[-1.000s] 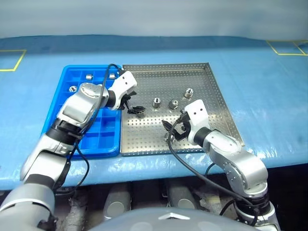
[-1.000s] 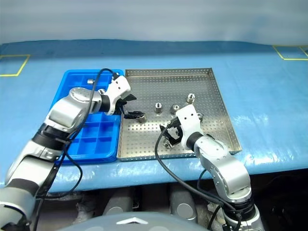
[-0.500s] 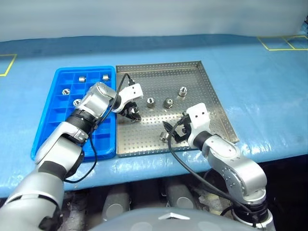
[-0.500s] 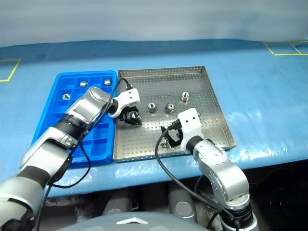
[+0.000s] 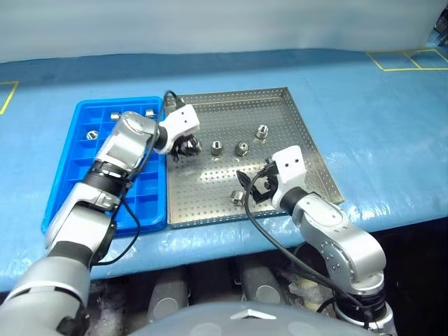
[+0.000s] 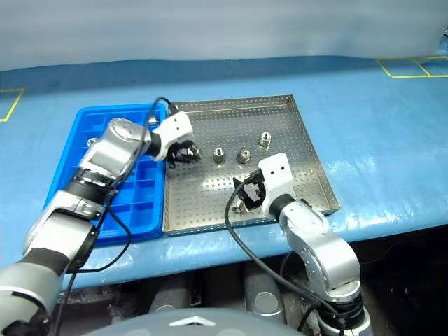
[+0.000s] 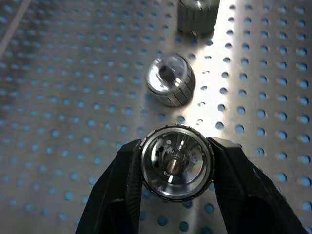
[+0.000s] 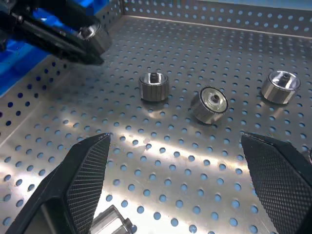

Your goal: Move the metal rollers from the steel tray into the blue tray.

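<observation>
I'm looking down on a long table (image 5: 378, 126) covered with a wrinkled blue sheet, glossy where the light hits it. Yellow tape outlines (image 5: 402, 60) sit at its far right corner, another (image 5: 5, 94) at the far left edge. A plain pale wall (image 5: 224, 24) runs behind. Below the near edge it's dark.

The right gripper (image 8: 175, 185) has its fingers (image 8: 83, 170) spread wide over the steel tray (image 8: 161, 146). Three rollers (image 8: 154, 86) stand near one another ahead of it, and a fourth (image 8: 111, 222) lies just beside one finger. At the far side the left gripper (image 8: 90, 41) grips a roller (image 8: 95, 35) near the blue tray (image 8: 14, 63).
</observation>
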{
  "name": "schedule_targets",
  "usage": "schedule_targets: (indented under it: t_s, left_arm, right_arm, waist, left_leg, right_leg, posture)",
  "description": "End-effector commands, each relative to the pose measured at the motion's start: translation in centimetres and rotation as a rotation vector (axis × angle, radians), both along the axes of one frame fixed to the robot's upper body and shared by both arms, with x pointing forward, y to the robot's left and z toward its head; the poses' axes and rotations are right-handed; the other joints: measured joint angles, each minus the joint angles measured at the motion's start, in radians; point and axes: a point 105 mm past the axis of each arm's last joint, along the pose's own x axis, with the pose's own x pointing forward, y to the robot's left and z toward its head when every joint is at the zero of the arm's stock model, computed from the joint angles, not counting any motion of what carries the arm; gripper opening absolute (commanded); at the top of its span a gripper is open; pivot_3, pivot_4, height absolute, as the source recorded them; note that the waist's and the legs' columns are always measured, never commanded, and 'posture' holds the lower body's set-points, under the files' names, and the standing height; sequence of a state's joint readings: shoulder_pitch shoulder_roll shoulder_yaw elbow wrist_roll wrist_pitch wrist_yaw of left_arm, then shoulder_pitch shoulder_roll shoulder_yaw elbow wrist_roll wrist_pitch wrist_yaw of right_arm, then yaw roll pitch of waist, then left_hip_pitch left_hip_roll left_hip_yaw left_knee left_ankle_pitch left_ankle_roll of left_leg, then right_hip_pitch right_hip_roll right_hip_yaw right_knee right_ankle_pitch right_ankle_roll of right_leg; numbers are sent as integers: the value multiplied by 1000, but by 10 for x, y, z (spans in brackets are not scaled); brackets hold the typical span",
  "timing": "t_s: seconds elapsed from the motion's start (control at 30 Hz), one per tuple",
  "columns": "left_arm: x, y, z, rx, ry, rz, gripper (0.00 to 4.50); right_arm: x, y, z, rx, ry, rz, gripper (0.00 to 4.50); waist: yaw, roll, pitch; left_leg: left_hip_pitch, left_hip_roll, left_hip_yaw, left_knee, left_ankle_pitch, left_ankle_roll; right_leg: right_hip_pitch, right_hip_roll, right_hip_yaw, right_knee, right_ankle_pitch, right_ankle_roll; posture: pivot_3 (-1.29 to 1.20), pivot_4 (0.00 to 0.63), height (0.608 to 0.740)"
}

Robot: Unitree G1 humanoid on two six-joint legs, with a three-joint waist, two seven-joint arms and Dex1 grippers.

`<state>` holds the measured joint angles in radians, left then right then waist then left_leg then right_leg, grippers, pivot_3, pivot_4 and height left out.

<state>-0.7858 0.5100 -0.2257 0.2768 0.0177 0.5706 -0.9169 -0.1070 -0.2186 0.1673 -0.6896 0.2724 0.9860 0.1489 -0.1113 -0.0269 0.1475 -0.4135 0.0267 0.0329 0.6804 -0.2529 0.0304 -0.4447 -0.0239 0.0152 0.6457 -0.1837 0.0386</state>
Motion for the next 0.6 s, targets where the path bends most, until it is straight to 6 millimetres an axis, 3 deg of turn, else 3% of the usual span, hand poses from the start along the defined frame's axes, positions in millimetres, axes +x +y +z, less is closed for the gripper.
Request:
schedule_targets:
  t_s: [0.03, 0.17, 0.37, 0.6]
  left_arm:
    - [-4, 42, 37, -128, -222, 289, 1759]
    - [-22, 80, 39, -163, -336, 513, 1759]
    - [-59, 149, 20, -243, -415, 929, 1759]
    - [-63, 169, -12, -246, -374, 1044, 1759]
  right_arm:
    - [7, 24, 13, 25, -65, 82, 4500]
    - [12, 46, 18, 28, -93, 170, 4500]
    - [10, 100, 25, 73, -163, 402, 4500]
    - [-1, 124, 21, 95, -164, 516, 4500]
  waist:
    - [3, 0, 0]
    - [28, 0, 0]
    - [88, 0, 0]
    - [150, -1, 0]
  left_leg:
    - [0, 0, 0, 0, 0, 0]
    - [1, 0, 0, 0, 0, 0]
    - [1, -1, 0, 2, 0, 0]
    - [1, -2, -2, 3, 0, 0]
  right_leg:
    - [0, 0, 0, 0, 0, 0]
    - [1, 0, 0, 1, 1, 0]
    - [2, -2, -1, -1, 4, -3]
    - [5, -2, -4, -2, 3, -7]
  posture:
    - [-54, 150, 740]
    - [-4, 150, 740]
    - [96, 150, 740]
    - [131, 150, 740]
